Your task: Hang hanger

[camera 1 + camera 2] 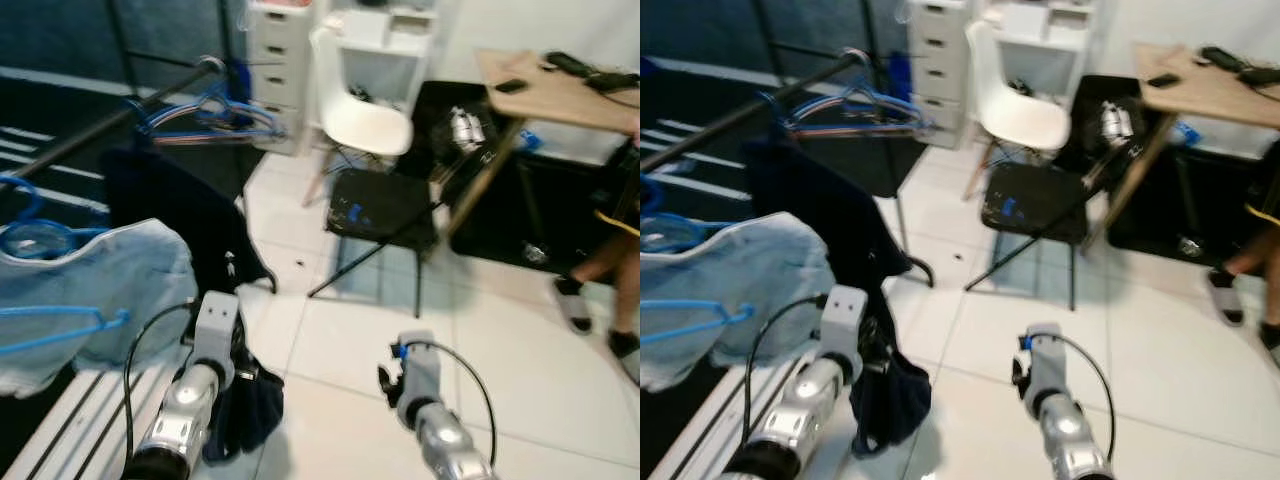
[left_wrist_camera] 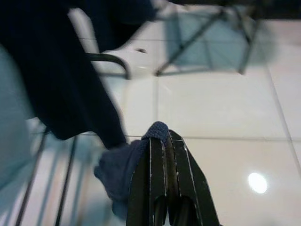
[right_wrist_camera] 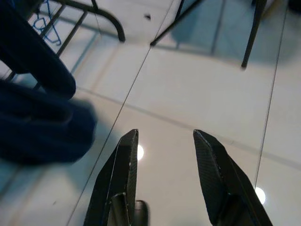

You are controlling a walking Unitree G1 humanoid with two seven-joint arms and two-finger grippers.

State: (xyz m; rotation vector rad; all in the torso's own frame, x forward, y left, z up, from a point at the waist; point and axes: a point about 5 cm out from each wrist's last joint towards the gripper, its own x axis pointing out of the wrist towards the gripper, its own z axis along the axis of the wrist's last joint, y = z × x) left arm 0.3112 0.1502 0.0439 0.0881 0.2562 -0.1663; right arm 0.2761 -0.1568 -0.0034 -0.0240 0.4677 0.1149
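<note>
White tile floor (image 1: 520,370), clothes rail (image 1: 90,135) at 10 o'clock with hangers (image 1: 215,115). Left gripper (image 2: 162,141), jaws shut, pinches dark garment (image 1: 885,395) at 7 o'clock. Right gripper (image 3: 164,141) idle, jaws wide. Risk: thin pinch, cloth slips or drags.

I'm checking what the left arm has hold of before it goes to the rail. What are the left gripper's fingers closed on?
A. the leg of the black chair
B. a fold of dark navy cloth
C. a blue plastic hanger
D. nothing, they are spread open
B: in the left wrist view the left gripper has its fingers pressed together on a bunch of dark navy cloth, over the white tiled floor.
</note>
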